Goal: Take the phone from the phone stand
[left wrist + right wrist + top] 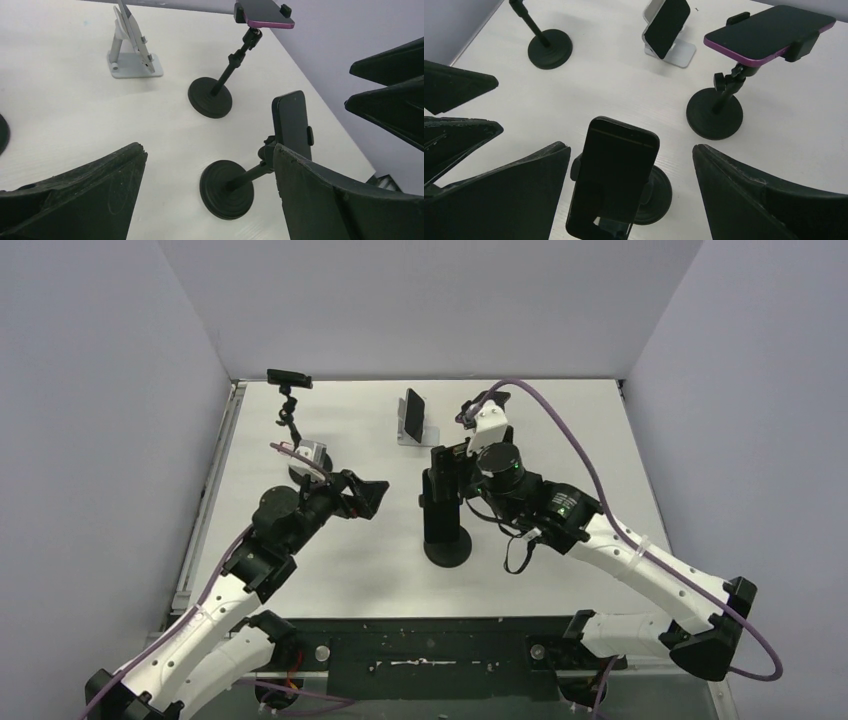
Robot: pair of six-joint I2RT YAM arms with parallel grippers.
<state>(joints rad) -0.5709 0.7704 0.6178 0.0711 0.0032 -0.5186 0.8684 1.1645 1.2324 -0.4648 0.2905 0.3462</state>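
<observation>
A black phone point(616, 185) is clamped upright in a black stand with a round base point(659, 197) at mid-table point(447, 545). My right gripper point(631, 147) is open. Its fingers stand on either side of the phone, with a gap on each side. From the left, my left gripper point(210, 147) is also open and holds nothing. In the left wrist view its right finger point(325, 195) covers the stand's clamp, and the phone point(292, 125) rises just behind it. In the top view the two grippers point(372, 495) point(445, 455) face each other across the stand.
A purple-edged phone point(769, 32) is clamped on a black stand point(715, 112). A silver stand point(413, 425) at the back holds a dark phone. A fourth black stand point(290, 415) at the back left carries a phone point(289, 377). Walls enclose the table.
</observation>
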